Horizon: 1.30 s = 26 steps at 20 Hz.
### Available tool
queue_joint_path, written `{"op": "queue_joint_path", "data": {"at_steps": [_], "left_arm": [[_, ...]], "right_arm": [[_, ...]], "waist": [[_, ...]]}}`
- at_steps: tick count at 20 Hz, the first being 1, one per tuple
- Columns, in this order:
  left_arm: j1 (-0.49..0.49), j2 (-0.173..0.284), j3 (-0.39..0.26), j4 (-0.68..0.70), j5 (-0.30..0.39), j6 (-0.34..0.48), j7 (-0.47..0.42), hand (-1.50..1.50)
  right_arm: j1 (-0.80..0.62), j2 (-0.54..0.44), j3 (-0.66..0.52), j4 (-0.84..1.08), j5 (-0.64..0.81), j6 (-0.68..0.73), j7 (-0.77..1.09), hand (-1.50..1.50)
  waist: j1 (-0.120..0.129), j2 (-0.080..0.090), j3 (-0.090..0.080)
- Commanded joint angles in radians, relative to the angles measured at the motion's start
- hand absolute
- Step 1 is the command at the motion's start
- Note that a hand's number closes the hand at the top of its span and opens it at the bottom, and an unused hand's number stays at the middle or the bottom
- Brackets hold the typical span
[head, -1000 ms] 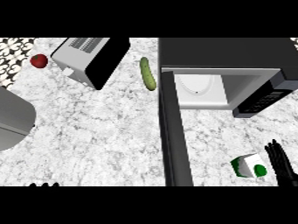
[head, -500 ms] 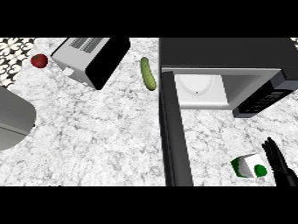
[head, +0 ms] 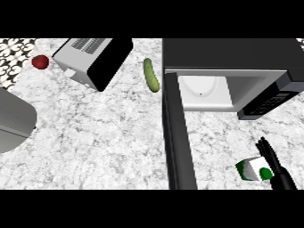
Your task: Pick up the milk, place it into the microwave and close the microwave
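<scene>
The milk (head: 252,169), a small white carton with green markings, stands on the counter near the front right, just right of the open microwave door (head: 179,142). My right hand (head: 273,163) comes in from the lower edge, its fingers straight and pointing away from me, lying along the carton's right side and covering part of it. No finger curls round the carton. The microwave (head: 233,58) sits at the back right with its cavity open and a white turntable (head: 203,89) showing inside. My left hand does not show.
A green cucumber (head: 151,75) lies left of the microwave. A toaster oven (head: 92,60) stands at the back left, with a red tomato (head: 40,62) beside it. A grey rounded object (head: 3,120) fills the left edge.
My right hand has slid left, from a little apart from the milk to against its right side. The sliver of my left hand at the lower left edge is gone.
</scene>
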Motion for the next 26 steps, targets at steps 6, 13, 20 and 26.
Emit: {"op": "queue_joint_path", "data": {"at_steps": [6, 13, 20, 26], "left_arm": [[0.022, 0.047, 0.005, -0.022, 0.026, -0.003, -0.007, -1.5], [-0.02, 0.033, 0.008, 0.027, 0.029, 0.002, -0.034, -1.5], [0.034, 0.076, -0.012, -0.05, 0.059, -0.009, -0.024, -1.5], [0.009, 0.085, -0.017, -0.059, 0.051, 0.0, -0.003, -1.5]], "right_arm": [[-0.07, 0.037, -0.002, 0.105, -0.029, -0.003, -0.131, -1.5], [-0.172, 0.017, -0.013, 0.162, 0.02, -0.178, -0.138, 1.5], [-0.244, 0.033, -0.067, 0.222, -0.019, -0.2, -0.153, 1.5], [-0.295, 0.056, -0.124, 0.264, -0.068, -0.216, -0.212, 1.5]], "waist": [[0.001, 0.001, 0.0], [0.006, 0.003, 0.001], [0.007, 0.003, 0.001], [0.013, 0.007, 0.002]]}}
